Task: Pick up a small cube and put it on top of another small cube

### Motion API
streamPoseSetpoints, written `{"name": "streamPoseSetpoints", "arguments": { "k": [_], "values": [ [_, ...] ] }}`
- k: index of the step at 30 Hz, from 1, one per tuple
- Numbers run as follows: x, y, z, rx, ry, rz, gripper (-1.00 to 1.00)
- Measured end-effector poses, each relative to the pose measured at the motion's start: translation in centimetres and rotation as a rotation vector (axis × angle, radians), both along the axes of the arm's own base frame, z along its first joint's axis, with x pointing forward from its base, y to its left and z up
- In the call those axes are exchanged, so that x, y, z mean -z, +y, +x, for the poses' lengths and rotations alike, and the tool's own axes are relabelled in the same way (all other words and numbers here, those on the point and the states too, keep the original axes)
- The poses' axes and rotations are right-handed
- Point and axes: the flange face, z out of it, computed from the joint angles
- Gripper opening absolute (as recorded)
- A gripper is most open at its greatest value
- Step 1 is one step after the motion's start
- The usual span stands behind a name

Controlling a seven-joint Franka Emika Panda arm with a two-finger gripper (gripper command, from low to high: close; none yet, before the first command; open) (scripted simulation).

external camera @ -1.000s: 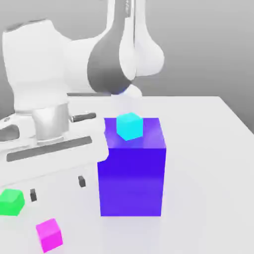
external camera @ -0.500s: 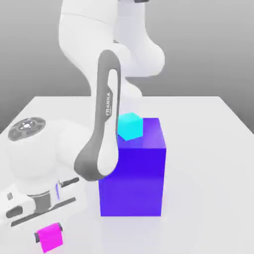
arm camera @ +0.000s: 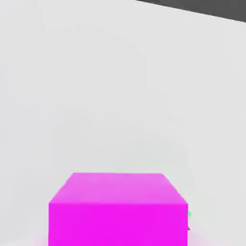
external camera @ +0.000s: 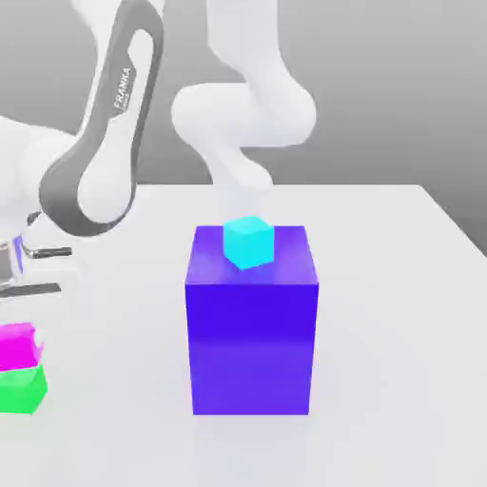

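Observation:
The small cube [external camera: 16, 346] is bright magenta and sits at the exterior view's far left, directly over the green small cube [external camera: 22, 390], their faces meeting or nearly so. My gripper [external camera: 13, 321] comes down onto the magenta cube from above, with the hand's dark underside just over it. In the hand view the magenta cube [arm camera: 117, 209] lies very close to the camera, and a sliver of the green cube [arm camera: 190, 214] peeks out beside it. The grip looks shut on the magenta cube.
A big blue-violet block [external camera: 252, 333] stands in the middle of the white table [external camera: 399, 314], with a small cyan cube [external camera: 249, 242] on its top. The arm's white and grey links [external camera: 100, 152] rise over the left half.
The gripper closed on the magenta cube at the table's front, then carried it left and up. It now stands over the green cube. The arm swung left with it.

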Motion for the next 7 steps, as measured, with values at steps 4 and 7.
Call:
{"name": "streamPoseSetpoints", "arguments": {
  "k": [4,7],
  "values": [
    [4.2,-0.3,-0.5,0.015,0.001,0.001,1.00],
    [4.2,-0.3,-0.5,0.015,0.001,0.001,1.00]
  ]
}}
